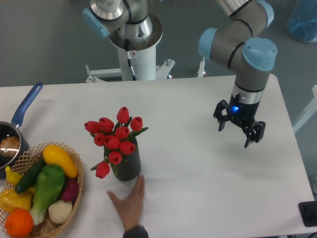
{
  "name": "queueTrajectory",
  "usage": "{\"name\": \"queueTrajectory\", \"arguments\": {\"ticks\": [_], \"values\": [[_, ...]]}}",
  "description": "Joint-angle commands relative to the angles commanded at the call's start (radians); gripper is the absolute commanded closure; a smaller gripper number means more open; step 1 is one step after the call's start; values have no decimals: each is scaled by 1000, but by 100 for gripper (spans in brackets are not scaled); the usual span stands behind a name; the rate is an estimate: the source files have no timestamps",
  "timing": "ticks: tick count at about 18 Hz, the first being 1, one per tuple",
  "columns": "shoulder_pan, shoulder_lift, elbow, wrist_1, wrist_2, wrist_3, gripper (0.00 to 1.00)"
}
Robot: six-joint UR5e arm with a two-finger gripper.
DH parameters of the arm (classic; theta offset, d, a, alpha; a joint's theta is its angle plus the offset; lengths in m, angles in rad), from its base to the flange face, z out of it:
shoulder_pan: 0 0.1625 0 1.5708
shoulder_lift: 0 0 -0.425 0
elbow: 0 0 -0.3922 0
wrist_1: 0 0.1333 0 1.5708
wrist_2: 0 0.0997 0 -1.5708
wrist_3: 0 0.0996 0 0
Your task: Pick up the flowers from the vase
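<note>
The flowers (115,136), a bunch of red tulips with green stems and leaves, stand in the vase (128,165), a short dark grey ribbed cylinder at the table's front middle. My gripper (239,131) hangs above the right side of the table, far to the right of the flowers. Its two black fingers are spread apart and hold nothing.
A person's open hand (130,201) reaches for the vase from the front. A wicker basket (75,191) of vegetables sits at the front left. A blue-handled metal pot (10,141) stands at the left edge. The robot base (132,39) is behind the table.
</note>
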Motion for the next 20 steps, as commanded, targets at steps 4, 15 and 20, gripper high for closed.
{"name": "queueTrajectory", "arguments": {"ticks": [4,15,20], "values": [[2,1,8,0,-2,0,0],[12,-2,-12,12,-40,-5,0],[37,5,-11,18,-266,-12,0]]}}
